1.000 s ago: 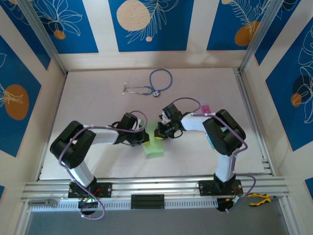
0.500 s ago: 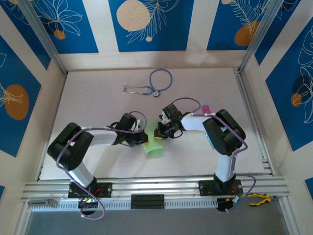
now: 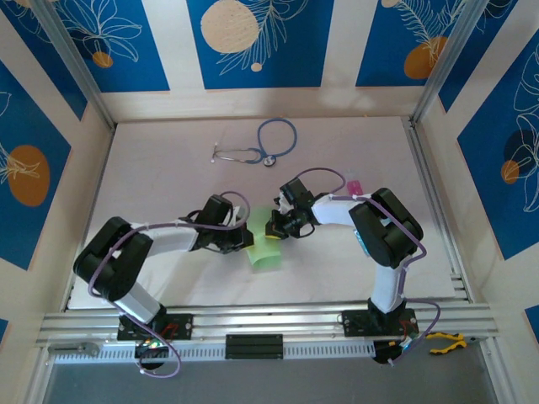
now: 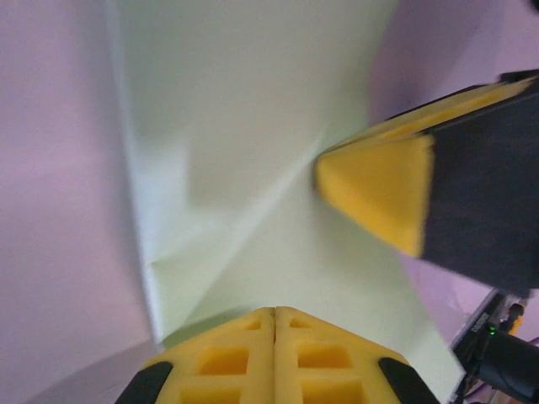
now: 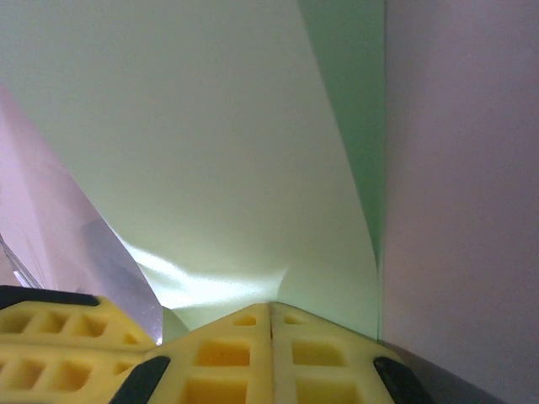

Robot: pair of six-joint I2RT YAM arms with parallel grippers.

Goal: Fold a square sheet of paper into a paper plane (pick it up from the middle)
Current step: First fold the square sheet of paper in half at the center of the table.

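The square sheet of paper, pale green and creased, lies on the table between both arms. My left gripper is shut, its tips set on the paper's near edge, where diagonal creases meet. My right gripper is shut too and comes in from the other side. Its yellow fingertip touches the sheet at the end of a crease. In the right wrist view the closed tips sit on the paper, which puckers slightly there. The left jaws most likely pinch the paper; none shows between the right jaws.
A blue stethoscope lies at the back of the white table. A small pink block sits behind the right arm. Yellow pliers rest on the rail at the front right.
The left arm's elbow has swung left and nearer the front edge, and its gripper has slid slightly. The right arm and the paper have barely moved.
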